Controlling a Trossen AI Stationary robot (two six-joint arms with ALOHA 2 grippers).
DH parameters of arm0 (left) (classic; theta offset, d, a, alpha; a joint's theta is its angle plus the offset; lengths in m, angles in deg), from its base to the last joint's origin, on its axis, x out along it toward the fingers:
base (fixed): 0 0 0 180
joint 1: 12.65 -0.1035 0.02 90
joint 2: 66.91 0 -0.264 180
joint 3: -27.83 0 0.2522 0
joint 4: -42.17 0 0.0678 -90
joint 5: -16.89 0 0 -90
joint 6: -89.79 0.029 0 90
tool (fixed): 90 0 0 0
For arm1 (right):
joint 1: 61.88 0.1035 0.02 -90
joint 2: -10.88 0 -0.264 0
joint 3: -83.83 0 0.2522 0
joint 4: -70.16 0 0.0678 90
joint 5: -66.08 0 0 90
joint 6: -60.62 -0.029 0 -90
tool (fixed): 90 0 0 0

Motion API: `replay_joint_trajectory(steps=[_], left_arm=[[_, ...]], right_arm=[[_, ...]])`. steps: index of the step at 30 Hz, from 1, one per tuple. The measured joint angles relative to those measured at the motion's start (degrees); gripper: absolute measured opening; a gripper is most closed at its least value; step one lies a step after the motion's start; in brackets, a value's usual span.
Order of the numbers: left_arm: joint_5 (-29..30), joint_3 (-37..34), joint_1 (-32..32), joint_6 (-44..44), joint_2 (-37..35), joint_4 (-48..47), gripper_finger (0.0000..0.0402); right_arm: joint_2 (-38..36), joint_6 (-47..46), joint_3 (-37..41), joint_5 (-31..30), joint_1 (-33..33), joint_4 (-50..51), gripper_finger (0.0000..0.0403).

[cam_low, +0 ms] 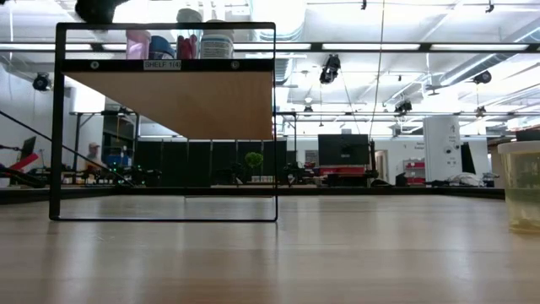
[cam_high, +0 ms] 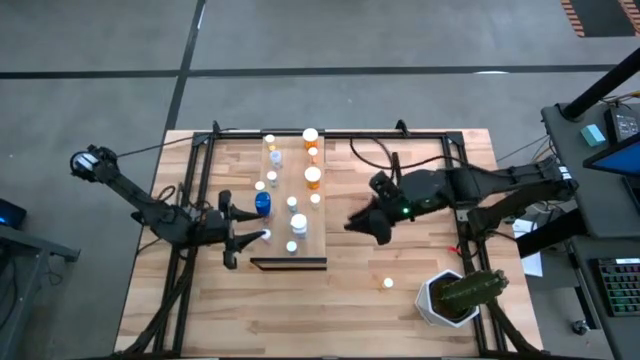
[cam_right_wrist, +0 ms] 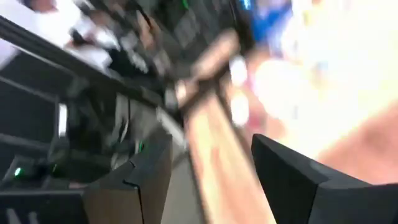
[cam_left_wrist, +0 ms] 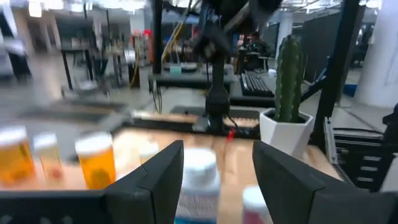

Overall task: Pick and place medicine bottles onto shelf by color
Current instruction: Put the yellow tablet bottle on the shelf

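Left gripper (cam_high: 243,241) open, empty, at shelf left edge, short of white-capped bottle (cam_high: 266,235) mid-shelf (cam_high: 312,252) (light, rigid, slick, tippy); grip mid-body. Right gripper (cam_high: 355,224) open, empty.

One legible text only: small white label (cam_low: 161,64) on dark front edge of shelf (cam_low: 169,101), low view, read "SHELF 1/4"; last characters uncertain. Label sat just beneath row of medicine bottles (cam_low: 217,40) standing on shelf top. Its place relative to either claw could not be told, no claw visible in that view. White-capped bottle ahead of fingers of left claw (cam_left_wrist: 214,165) carried pale label, print too blurred to read. No other text readable.
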State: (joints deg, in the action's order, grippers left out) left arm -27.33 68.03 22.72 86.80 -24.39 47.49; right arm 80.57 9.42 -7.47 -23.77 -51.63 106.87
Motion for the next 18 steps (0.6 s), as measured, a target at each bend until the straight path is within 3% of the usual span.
replay_joint_trajectory(steps=[4, 10, 18], left_arm=[[0.08, 3.31, 0.0, 6.43, 0.46, 0.21, 0.0177], [0.2, 8.52, -0.02, 10.53, 1.93, 0.22, 0.0176], [0.17, 14.3, -0.03, 15.81, 2.82, 0.17, 0.0176]], right_arm=[[2.81, -13.57, -7.53, 6.61, 0.22, 20.4, 0.021], [9.48, -22.04, -11.89, 10.77, 4.44, 45.17, 0.021], [18.24, -22.27, -9.15, 11.71, 10.11, 48.55, 0.021]])
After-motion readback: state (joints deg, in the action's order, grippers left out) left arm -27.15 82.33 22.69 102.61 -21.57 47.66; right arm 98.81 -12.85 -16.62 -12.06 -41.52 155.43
